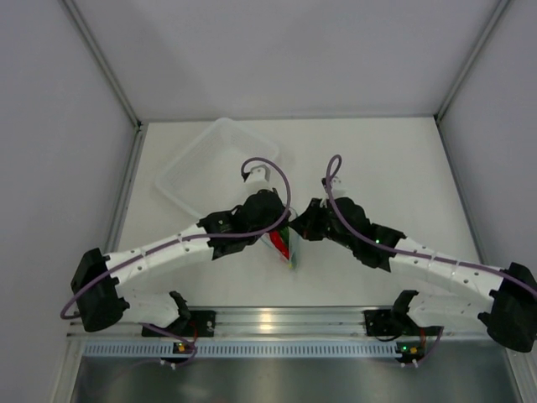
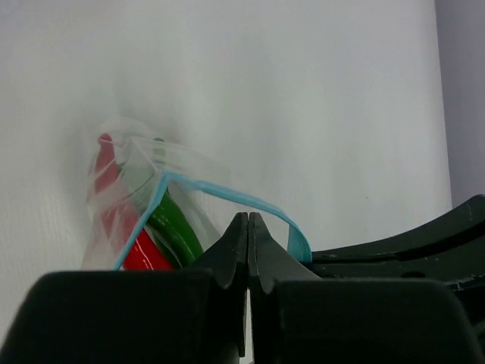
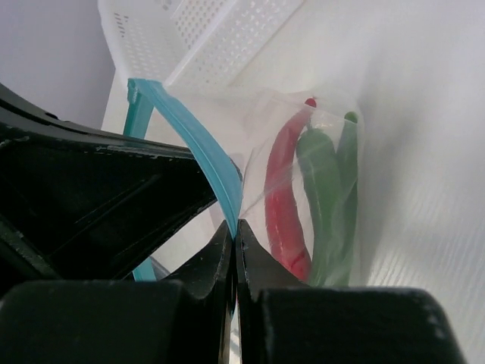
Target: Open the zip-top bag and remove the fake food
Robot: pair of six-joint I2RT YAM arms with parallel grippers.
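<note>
Overhead and wrist views of the bag-opening station, items listed by size.

**Bench** (image 1: pixel 377 159): one white surface, bounded by pale walls on three sides.

**Arms:** two. The left arm (image 1: pixel 159 252) and right arm (image 1: pixel 436 264) reach inward from the near edge and meet at the middle of the bench. A purple cable (image 1: pixel 277 172) loops above each wrist.

**Tub** (image 1: pixel 189 172): one clear rectangular container. It sits on the far-left part of the bench, just beyond the left wrist and apart from the bag. In the right wrist view its dotted wall (image 3: pixel 151 38) stands behind the bag.

**Zip-top bag** (image 1: pixel 285 248): one, clear and crinkled, held between the two hands. Its body extends from them toward the near edge. Whether its bottom touches the bench cannot be told. The teal zip strip (image 2: pixel 227 196) is parted into an open loop. From overhead, the two wrists cover the bag's mouth.

**Fake food:** three peppers, all inside the bag. One is the red pepper (image 3: pixel 284 197). The other two are green peppers, one (image 3: pixel 322 197) beside the red and one (image 3: pixel 348 152) at the bag's outer edge. Only the red and one green (image 2: pixel 174 227) are plain in the left wrist view.

**Left hand** (image 2: pixel 248 220): fingers pressed together at one lip of the bag, with the strip arching just behind the tips.

**Right hand** (image 3: pixel 233 227): fingers pressed together, pinching the opposite lip where the strip (image 3: pixel 197 144) runs down into the tips.
</note>
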